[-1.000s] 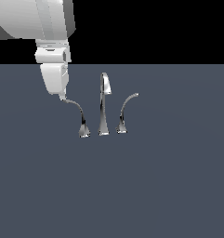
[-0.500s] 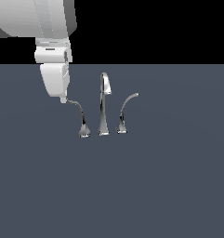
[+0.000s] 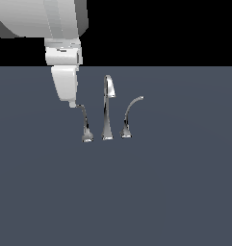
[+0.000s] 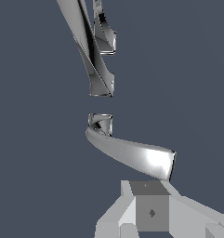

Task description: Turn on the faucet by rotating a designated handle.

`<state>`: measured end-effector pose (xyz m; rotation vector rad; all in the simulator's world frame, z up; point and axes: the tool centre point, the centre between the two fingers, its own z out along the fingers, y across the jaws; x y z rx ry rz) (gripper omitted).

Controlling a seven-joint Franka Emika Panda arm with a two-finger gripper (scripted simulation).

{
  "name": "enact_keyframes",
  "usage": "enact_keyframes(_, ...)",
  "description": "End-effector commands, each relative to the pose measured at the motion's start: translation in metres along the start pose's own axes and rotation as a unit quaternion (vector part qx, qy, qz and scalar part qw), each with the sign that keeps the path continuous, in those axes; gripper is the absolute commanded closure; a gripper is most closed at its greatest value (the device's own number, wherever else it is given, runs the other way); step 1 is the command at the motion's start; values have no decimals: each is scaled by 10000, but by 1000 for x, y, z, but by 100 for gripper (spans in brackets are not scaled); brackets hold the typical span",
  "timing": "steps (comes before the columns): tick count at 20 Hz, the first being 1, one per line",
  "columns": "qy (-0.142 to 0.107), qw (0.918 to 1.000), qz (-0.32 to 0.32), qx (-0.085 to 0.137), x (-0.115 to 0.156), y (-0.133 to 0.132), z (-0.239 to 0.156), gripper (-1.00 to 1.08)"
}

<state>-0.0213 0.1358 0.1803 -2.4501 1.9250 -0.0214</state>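
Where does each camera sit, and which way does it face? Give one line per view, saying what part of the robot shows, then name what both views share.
Exterior view: off the arm, looking level across the grey surface at the faucet; the arm comes in from the top, with the gripper at the tip of the handle.
Wrist view: on the wrist, looking past the gripper at the handle, with the spout beyond.
Shared: handle, spout, gripper.
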Motion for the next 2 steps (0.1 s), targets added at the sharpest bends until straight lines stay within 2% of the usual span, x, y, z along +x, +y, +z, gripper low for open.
enact_keyframes(1, 27, 9998, 169, -138, 30, 14, 9, 108)
enact_keyframes(2, 27, 9998, 169, -138, 30, 14, 9, 108)
